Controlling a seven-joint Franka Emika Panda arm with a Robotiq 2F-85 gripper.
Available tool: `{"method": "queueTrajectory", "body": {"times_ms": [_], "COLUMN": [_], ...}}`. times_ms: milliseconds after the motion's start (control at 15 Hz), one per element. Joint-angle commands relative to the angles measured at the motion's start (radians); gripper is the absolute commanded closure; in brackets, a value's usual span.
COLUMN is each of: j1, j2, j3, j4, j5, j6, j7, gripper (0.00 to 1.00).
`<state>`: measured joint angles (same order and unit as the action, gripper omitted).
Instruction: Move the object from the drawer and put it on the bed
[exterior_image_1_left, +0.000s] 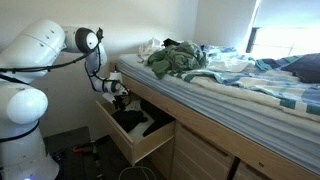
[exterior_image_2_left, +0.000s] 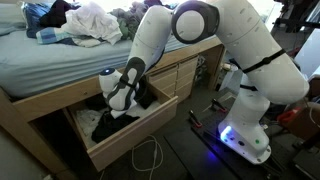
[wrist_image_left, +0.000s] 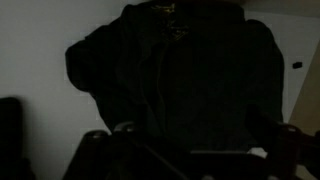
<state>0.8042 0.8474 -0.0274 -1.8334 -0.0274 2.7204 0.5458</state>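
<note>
One garment: dark cloth (exterior_image_2_left: 105, 128) lies bunched in the open drawer (exterior_image_2_left: 130, 150) below the bed surface (exterior_image_2_left: 50, 62), not yet lifted.
Tool: the tool (exterior_image_2_left: 118, 102) hangs low over the cloth, probably to pinch a fold; its jaws are parted.
Views: the wrist view shows mostly dark cloth; both exterior views add the drawer and the clothes pile (exterior_image_2_left: 95, 22) on the far bed.
</note>
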Motion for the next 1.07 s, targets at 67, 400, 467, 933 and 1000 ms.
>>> {"method": "queueTrajectory", "body": {"times_ms": [67,400,467,933,1000], "j1": [0.026,0.023,0.027,0.05,0.049], "j2": [0.022,0.04,0.054,0.152,0.165], "j3": [-0.017,-0.014,-0.016,-0.022,-0.021], "j4": [0.02,0.031,0.047,0.17,0.186], "j5": [0.005,0.006,0.005,0.002,0.004], "j6": [-0.003,-0.001,-0.004,-0.026,-0.027], "j7": [0.008,0.005,0.009,0.002,0.001], "gripper": [0.0,0.0,0.0,0.0,0.0]}}
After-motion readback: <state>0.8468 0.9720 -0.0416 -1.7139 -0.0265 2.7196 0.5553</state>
